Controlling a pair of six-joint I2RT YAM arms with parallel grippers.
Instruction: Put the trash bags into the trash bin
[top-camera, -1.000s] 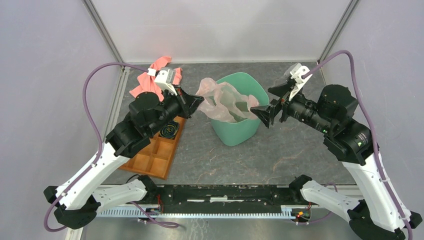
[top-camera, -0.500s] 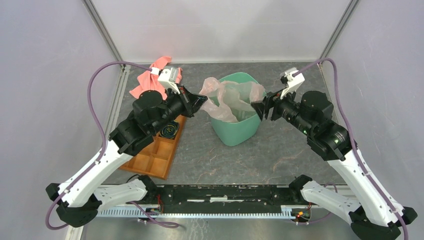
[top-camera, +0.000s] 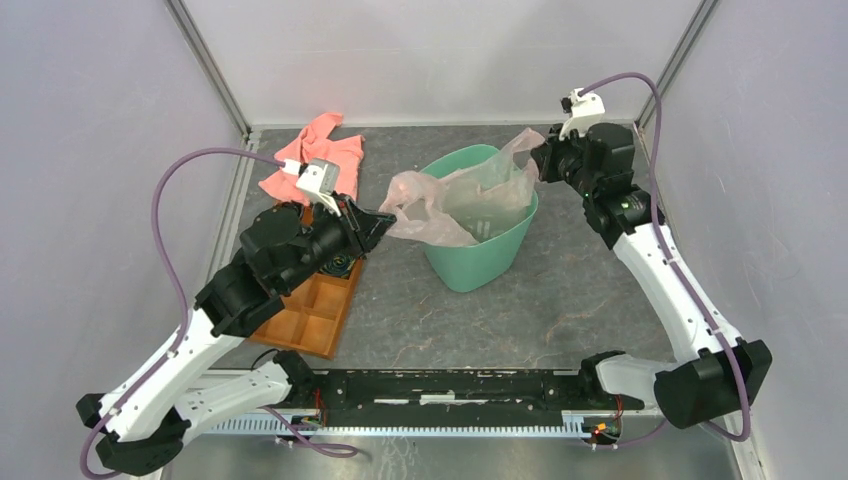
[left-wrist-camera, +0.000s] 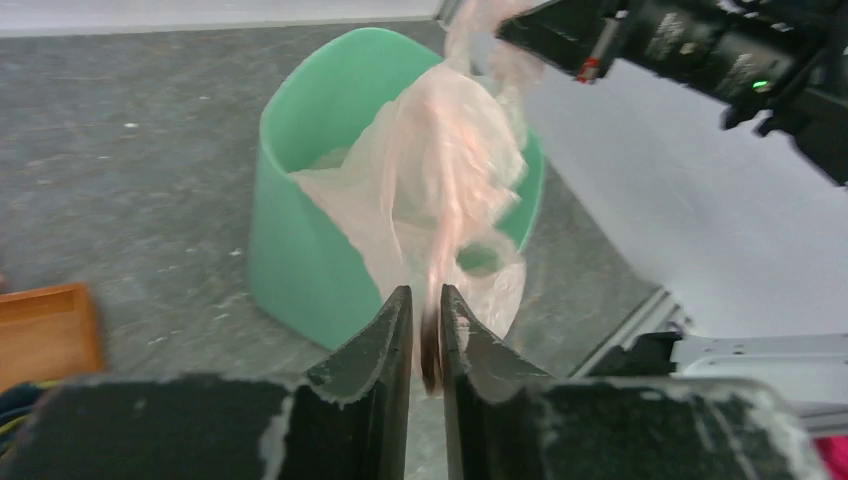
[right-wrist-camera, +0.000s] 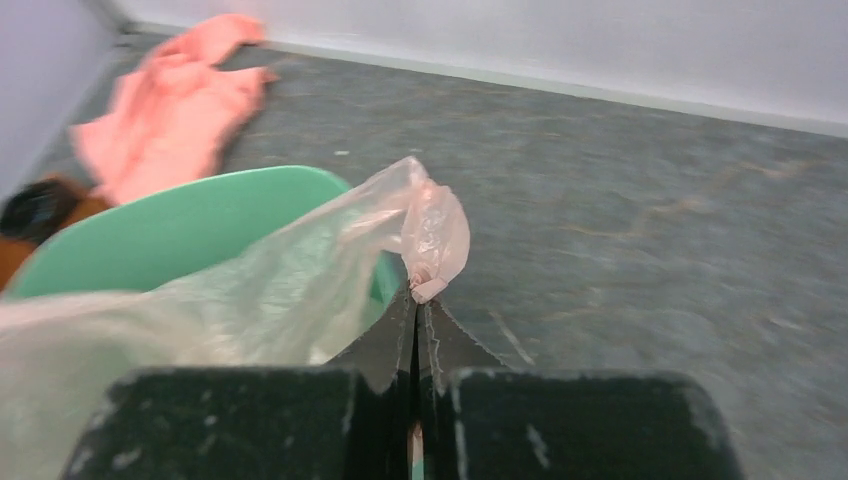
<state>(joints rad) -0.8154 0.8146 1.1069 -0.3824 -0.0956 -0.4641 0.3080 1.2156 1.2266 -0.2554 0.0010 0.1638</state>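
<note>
The left gripper (top-camera: 383, 220) pinches the near-left edge of the bag (top-camera: 455, 200) beside the bin (top-camera: 472, 264), mid-table. The right gripper (top-camera: 541, 160), toward the far-right corner, clamps the opposite edge. Held so, the bag spans the rim, probably to spread its mouth, its middle sagging inside. Only the wrist views show film nipped in each grip.

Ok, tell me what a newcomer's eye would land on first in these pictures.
The translucent pink trash bag grabs the eye first: it hangs stretched in mid-scene, pinched at one end by the left claw and at the other by the right claw. Its middle sags into the mouth of the mint-green trash bin beneath. Next comes the salmon-pink cloth crumpled in the far left corner, beyond an orange tray.
</note>
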